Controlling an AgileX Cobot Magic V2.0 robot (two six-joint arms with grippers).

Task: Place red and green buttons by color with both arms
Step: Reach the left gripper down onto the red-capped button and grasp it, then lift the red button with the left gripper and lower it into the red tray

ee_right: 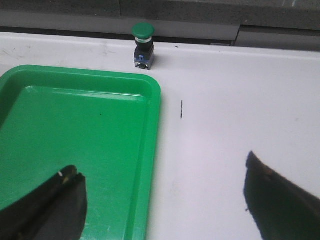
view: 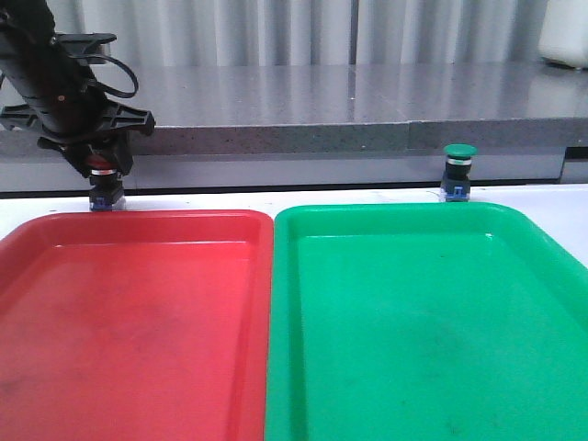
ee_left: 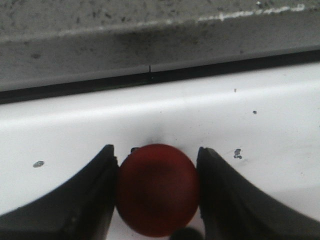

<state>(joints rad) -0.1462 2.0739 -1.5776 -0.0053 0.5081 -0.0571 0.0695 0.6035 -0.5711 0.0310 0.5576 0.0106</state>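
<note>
The left end effector (view: pixel 103 184) is closed around the red button (ee_left: pixel 157 190), upright on the surface just past the red tray (view: pixel 129 322), which lies toward 6 o'clock. The right end effector (ee_right: pixel 162 200) gapes wide, the green button (ee_right: pixel 143 45) well apart at 12 o'clock, beyond the green tray (ee_right: pixel 75 145).

The red button (ee_left: pixel 157 190) shows a whole blurred cap, its dark body visible below the fingers.
</note>
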